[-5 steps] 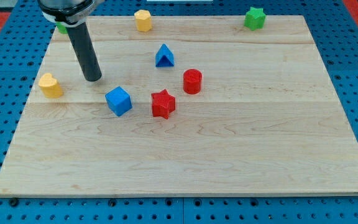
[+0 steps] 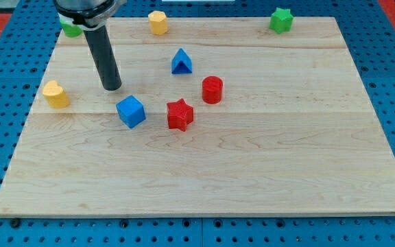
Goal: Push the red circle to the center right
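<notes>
The red circle (image 2: 212, 89) is a short red cylinder standing a little above and left of the board's middle. My tip (image 2: 112, 87) rests on the board well to the circle's left, just above the blue cube (image 2: 130, 111). The red star (image 2: 180, 114) lies below and left of the red circle. The blue triangle (image 2: 181, 62) lies above and left of it.
A yellow block (image 2: 56, 94) sits near the board's left edge. Another yellow block (image 2: 158, 22) is at the top edge. A green star (image 2: 280, 20) is at the top right. A green block (image 2: 70, 28) shows partly behind the rod at the top left.
My tip has moved a little to the right, toward the blue cube. The blocks have not moved.
</notes>
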Available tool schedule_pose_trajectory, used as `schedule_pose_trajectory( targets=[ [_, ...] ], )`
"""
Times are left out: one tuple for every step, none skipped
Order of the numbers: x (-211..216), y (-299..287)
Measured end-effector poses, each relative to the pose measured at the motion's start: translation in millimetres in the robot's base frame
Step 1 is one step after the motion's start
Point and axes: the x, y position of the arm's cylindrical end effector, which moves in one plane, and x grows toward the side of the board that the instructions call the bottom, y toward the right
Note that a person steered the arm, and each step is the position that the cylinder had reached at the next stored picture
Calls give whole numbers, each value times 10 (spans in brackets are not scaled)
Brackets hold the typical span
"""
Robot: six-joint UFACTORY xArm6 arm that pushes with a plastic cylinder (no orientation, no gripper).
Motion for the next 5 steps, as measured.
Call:
schedule_pose_trajectory(
  targets=[
    [0, 92],
    [0, 126],
    [0, 148],
    [0, 148],
    [-100, 166]
  ],
)
